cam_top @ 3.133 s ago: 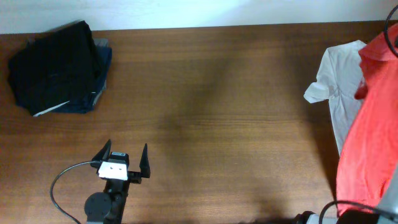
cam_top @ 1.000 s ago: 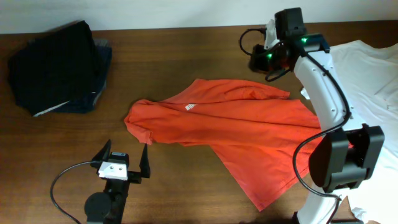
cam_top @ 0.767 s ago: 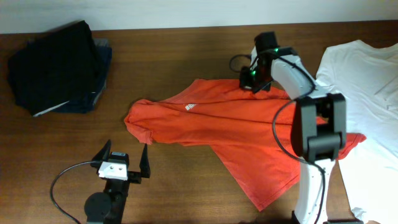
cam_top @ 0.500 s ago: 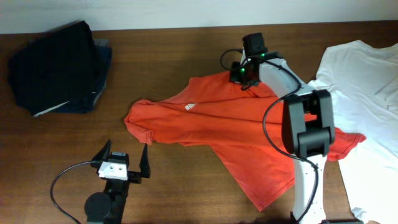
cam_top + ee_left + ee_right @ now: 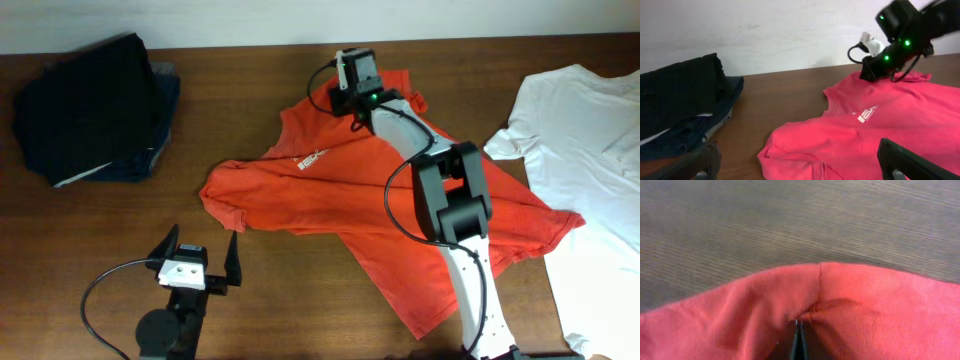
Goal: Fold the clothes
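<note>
Shirt (image 5: 300, 200): lay mid-counter, logo side up, rumpled and skewed, not yet folded.
Long axis: ran on a slant, collar end at far centre, hem at near right.
Right gripper (image 5: 799, 332): clamped tight on a pinch of shirt at its far edge; probably a sleeve or shoulder seam, but too close up in the wrist view to be sure.
Right arm: reached across from the near-right side, lying over the cloth for most of its length.
Shirt from right gripper: trailed back toward that arm's own base; only bare wood beyond the pinched edge.
Left gripper (image 5: 204, 238): fingers wide apart, holding nothing, at near left, apart from the shirt.
Shirt from left gripper: ahead and to its right, the near-left sleeve closest.
Nearer arm: left for the near sleeve; right for the collar end, the far edge and the hem.
Step, as judged: spreading flat before any fold; turned on drawing the pinched edge away from the hem, across the slant, until the cloth lay square.
Counter (image 5: 290, 300): dark brown wood, flat and smooth; cloth judged likely to slide over it readily.
Room: open wood at far left-centre and along the near edge.
White shirt (image 5: 585, 130): at right, just beside the shirt's near-right corner; could get dragged along.
Dark pile (image 5: 95, 100): far left, well apart.
</note>
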Available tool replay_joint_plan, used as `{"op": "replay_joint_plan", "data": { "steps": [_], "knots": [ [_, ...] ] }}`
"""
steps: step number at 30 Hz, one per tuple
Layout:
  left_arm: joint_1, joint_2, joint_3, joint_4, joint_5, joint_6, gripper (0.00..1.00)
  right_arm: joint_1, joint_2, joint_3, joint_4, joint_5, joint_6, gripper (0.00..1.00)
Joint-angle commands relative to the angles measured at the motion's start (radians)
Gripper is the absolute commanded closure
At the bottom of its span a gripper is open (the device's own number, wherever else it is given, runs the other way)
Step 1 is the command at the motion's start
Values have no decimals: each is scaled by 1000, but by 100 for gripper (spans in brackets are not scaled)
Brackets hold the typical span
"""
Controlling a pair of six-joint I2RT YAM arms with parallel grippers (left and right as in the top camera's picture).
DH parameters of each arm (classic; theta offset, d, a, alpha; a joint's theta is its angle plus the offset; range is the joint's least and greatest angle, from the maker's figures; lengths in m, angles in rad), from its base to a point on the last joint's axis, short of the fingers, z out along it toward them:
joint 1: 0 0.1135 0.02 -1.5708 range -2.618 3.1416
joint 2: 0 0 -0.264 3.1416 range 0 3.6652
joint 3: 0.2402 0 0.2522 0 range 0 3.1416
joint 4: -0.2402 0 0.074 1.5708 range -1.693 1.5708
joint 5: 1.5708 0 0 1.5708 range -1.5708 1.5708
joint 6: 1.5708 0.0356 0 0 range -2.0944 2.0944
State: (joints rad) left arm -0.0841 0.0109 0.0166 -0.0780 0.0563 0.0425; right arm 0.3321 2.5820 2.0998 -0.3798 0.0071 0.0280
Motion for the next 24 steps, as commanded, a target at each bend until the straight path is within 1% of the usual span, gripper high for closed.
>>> {"op": "replay_joint_plan", "data": {
  "steps": [1, 2, 3, 5, 8, 10, 11, 12, 13, 14, 16, 20, 21, 24],
  "knots": [
    [-5, -5, -7, 2, 14, 15, 1, 19, 21, 232, -274, 6, -38, 69],
    [-5, -5, -7, 2, 14, 15, 1, 19, 6, 341, -404, 5, -26, 65],
    [-5, -5, -7, 2, 14, 15, 1, 18, 0, 484, -574, 6, -14, 65],
    [-5, -5, -7, 2, 14, 15, 1, 0, -1, 694, -843, 5, 50, 65],
    [-5, -5, -7, 2, 14, 15, 1, -68, -1, 922, -1120, 3, 152, 64],
    [-5, -5, -7, 2, 14, 15, 1, -118, -1, 993, -1241, -4, 198, 60],
    [-5, -5, -7, 2, 15, 15, 1, -142, -1, 1000, -1300, -35, 202, 59],
    [-5, -5, -7, 3, 14, 15, 1, -155, -1, 998, -1319, -63, 201, 54],
    [-5, -5, -7, 2, 14, 15, 1, -172, -1, 981, -1320, -126, 186, 22],
    [-5, -5, -7, 3, 14, 15, 1, -192, -1, 953, -1319, -196, 183, 17],
    [-5, -5, -7, 2, 14, 15, 1, -208, -1, 919, -1319, -210, 183, 12],
    [-5, -5, -7, 3, 14, 15, 1, -208, -1, 841, -1319, -202, 183, 6],
    [-5, -5, -7, 3, 14, 15, 1, -208, -1, 819, -1319, -202, 183, 5],
    [-5, -5, -7, 2, 14, 15, 1, -208, -1, 772, -1319, -119, 182, 3]
  ]
}}
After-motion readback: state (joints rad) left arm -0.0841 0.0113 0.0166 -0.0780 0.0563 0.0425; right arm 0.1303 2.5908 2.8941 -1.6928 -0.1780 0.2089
